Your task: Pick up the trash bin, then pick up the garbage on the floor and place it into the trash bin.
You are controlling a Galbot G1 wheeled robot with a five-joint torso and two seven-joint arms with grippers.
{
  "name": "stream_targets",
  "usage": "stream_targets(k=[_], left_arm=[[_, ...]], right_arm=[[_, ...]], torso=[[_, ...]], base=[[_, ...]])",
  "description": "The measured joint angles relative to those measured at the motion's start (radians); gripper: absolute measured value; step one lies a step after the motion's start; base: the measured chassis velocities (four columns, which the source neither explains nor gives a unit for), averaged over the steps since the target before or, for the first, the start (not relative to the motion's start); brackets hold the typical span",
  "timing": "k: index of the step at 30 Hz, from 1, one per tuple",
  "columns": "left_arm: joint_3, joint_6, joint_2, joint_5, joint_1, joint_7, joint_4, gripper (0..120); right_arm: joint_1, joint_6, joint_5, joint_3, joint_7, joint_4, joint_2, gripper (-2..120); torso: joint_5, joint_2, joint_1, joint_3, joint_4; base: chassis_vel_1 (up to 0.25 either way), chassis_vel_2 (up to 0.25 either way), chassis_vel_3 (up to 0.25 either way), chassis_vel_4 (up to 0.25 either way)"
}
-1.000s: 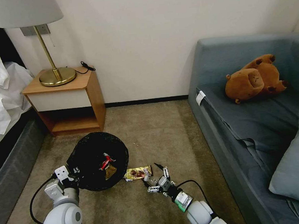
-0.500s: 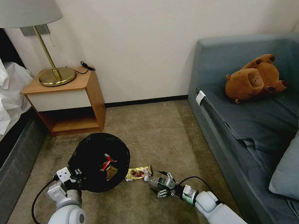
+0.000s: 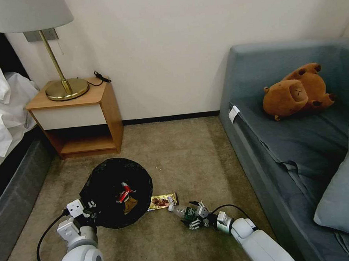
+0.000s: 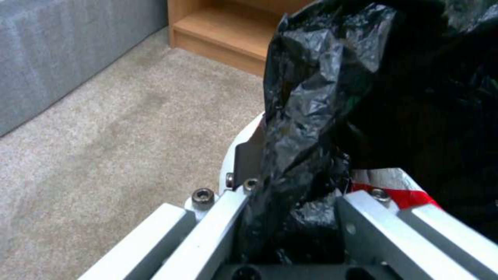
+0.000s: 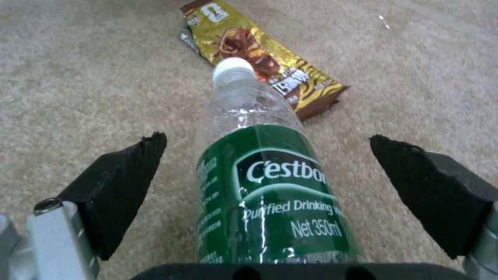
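The trash bin (image 3: 106,182), lined with a black bag (image 4: 321,97), hangs just above the carpet at the lower left. My left gripper (image 3: 88,206) is shut on its rim (image 4: 244,147). Inside lie a red-white wrapper (image 3: 125,191) and a tan scrap (image 3: 129,204). On the floor beside the bin is a yellow-brown snack wrapper (image 3: 162,201) (image 5: 259,58). A clear bottle (image 3: 181,211) (image 5: 270,186) with a green label lies next to it. My right gripper (image 3: 195,216) (image 5: 267,138) is open, with its black pads (image 5: 124,182) on either side of the bottle and not touching it.
A wooden nightstand (image 3: 81,116) with a brass lamp (image 3: 65,88) stands at the back left, next to a bed (image 3: 5,129). A grey sofa (image 3: 293,147) with a brown plush toy (image 3: 296,91) runs along the right. Open carpet (image 3: 176,154) lies between them.
My right gripper has dropped lower around the bottle, which it hid a second ago. The bin in my left gripper has shifted slightly toward me.
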Motion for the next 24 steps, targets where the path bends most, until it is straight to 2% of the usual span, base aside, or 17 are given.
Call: stream_targets(k=[4,7,8,10,11,13,16,18,19,21,24], left_arm=[[0.0,-0.003,-0.002,0.0,0.002,0.0,0.0,1],[-0.004,-0.008,0.0,-0.003,-0.001,-0.001,0.004,1],[-0.004,-0.008,0.0,-0.003,-0.001,-0.001,0.004,1],[-0.005,-0.009,0.003,-0.008,-0.004,-0.003,0.007,1],[-0.005,-0.009,0.003,-0.008,-0.004,-0.003,0.007,1],[-0.005,-0.009,0.006,-0.011,-0.006,-0.003,0.01,1],[-0.005,-0.009,0.007,-0.013,-0.006,-0.002,0.011,1],[-0.005,-0.009,0.008,-0.014,-0.006,-0.002,0.013,1],[-0.005,-0.009,0.008,-0.014,-0.006,-0.002,0.013,1],[-0.005,-0.009,0.01,-0.015,-0.005,-0.002,0.013,1],[-0.005,-0.009,0.01,-0.015,-0.005,-0.003,0.012,1]], right_arm=[[0.004,0.005,0.002,0.015,-0.02,-0.024,0.008,94],[0.001,0.008,0.003,0.03,-0.023,-0.029,0.015,79],[0.001,0.008,0.003,0.03,-0.023,-0.029,0.015,79],[-0.004,0.011,0.003,0.035,-0.015,-0.03,0.017,67],[-0.004,0.011,0.003,0.035,-0.015,-0.03,0.017,67],[-0.005,0.013,0.002,0.04,-0.007,-0.028,0.019,57],[-0.005,0.015,0.002,0.044,-0.002,-0.026,0.02,51],[-0.004,0.018,0.002,0.053,0.001,-0.025,0.023,39],[-0.004,0.018,0.002,0.053,0.001,-0.025,0.023,39],[-0.007,0.022,0.001,0.059,0.002,-0.023,0.023,28],[-0.011,0.023,-0.003,0.06,0.01,-0.018,0.023,25]], torso=[[0.0,0.0,0.0,0.0,0.0],[0.0,0.0,0.0,0.0,0.0],[0.0,0.0,0.0,0.0,0.0],[-0.0001,0.0,0.0,0.0,-0.0001],[-0.0001,0.0,0.0,0.0,-0.0001],[0.0,0.0,0.0,0.0,-0.0001],[-0.0001,0.0,0.0,0.0,0.0],[0.0,0.0,0.0,0.0,0.0],[0.0,0.0,0.0,0.0,0.0],[-0.0001,0.0,0.0,0.0,0.0],[-0.0001,0.0,0.0,0.0,0.0]], base=[[0.0,0.0,0.0,0.0],[0.0,0.0,0.0,0.0],[0.0,0.0,0.0,0.0],[0.0,0.0,0.0,0.0],[0.0,0.0,0.0,0.0],[0.0,0.0,0.0,0.0],[0.0,0.0,0.0,0.0],[0.0,0.0,0.0,0.0],[0.0,0.0,0.0,0.0],[0.0,0.0,0.0,0.0],[0.0,0.0,0.0,0.0]])
